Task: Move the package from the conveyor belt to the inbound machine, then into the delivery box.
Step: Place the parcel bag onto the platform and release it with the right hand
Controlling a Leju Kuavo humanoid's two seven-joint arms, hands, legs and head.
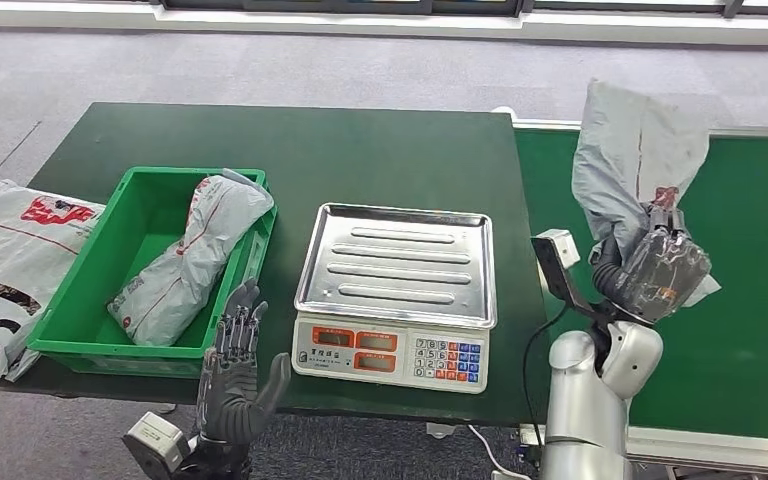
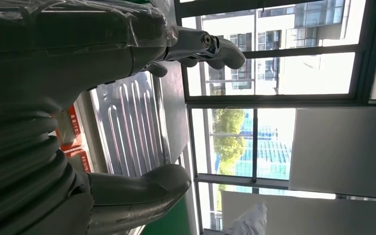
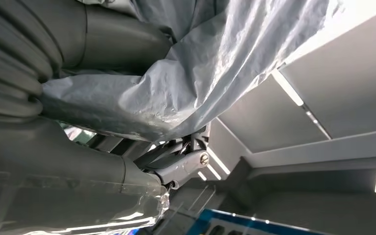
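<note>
white bag (image 1: 5, 262) | large dark letters "IS" | scale (image 1: 392, 350) keypad digits

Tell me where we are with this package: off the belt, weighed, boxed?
Off the belt: the right hand holds the grey package above the conveyor. The scale tray is bare, so weighing and boxing remain. Another package lies in the green box. The left hand is open.

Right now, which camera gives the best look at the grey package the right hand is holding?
The head view: the whole grey package shows, gripped by the right hand above the conveyor. The right wrist view shows crumpled plastic close up; the left wrist view looks elsewhere.
</note>
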